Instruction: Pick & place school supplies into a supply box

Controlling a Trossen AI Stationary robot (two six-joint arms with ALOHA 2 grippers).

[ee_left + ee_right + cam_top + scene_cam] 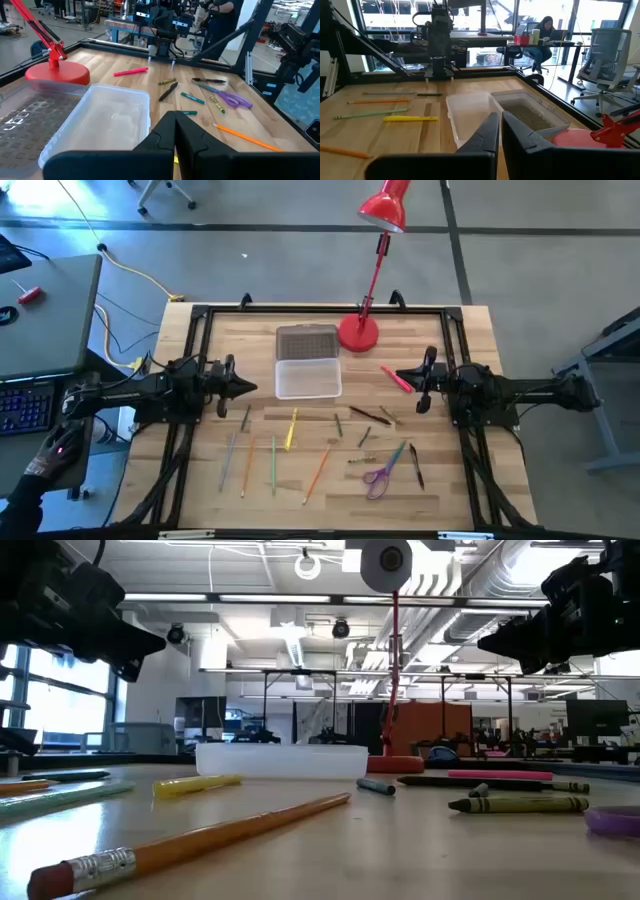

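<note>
Presently, the left gripper (244,388) and the right gripper (403,374) hovered either side of the open supply box (308,377), both with fingers pressed together, holding nothing. Pencils (273,461), the pink-red marker (396,379) and the scissors (378,478) lay scattered on the table (460,490).

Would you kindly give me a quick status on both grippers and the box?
Left gripper and right gripper shut, empty, flanking the box. Clear plastic rectangular supply box open, nothing inside. Pencils and pens on the table; red lamp base beside the lid.
</note>
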